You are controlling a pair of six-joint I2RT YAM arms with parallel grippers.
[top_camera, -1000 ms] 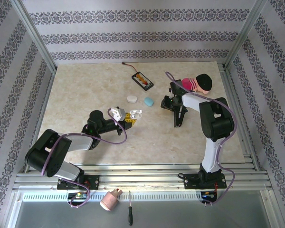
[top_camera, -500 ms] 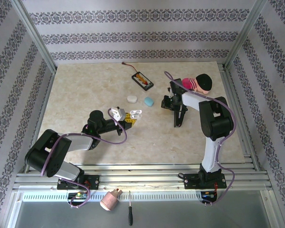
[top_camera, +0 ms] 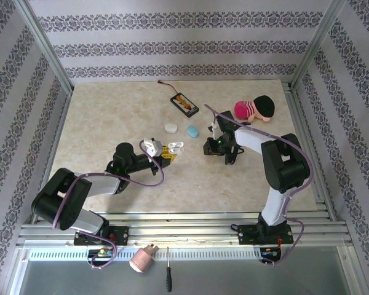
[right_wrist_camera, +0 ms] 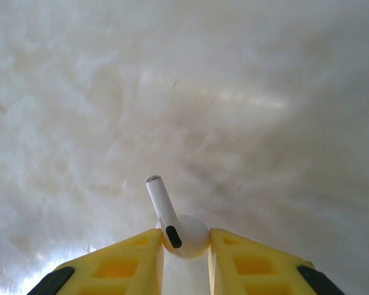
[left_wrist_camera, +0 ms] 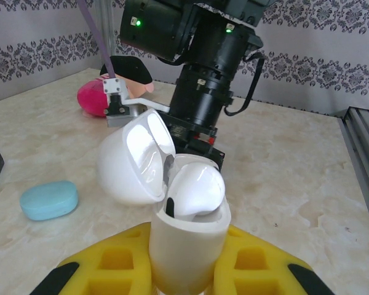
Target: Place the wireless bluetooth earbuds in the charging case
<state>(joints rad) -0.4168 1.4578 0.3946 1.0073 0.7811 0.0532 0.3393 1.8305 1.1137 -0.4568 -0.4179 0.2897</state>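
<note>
One earbud [left_wrist_camera: 197, 190] sits in the open charging case [left_wrist_camera: 187, 243], whose lid [left_wrist_camera: 132, 163] is tipped back. The second earbud [right_wrist_camera: 183, 238] is pinched in your right gripper [right_wrist_camera: 184, 255] with its stem pointing away from the fingers, above the table [right_wrist_camera: 264, 92], near the case but apart from it. Your left gripper [left_wrist_camera: 187, 273] clamps the case upright (a steady hold, by the look). By my judgement the task is half done: the second bud is not yet seated.

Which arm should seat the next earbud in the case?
Right. The right fingers pinch a white earbud, ready to deliver. The left fingers are occupied gripping the open case, with a second earbud already seated.
</note>
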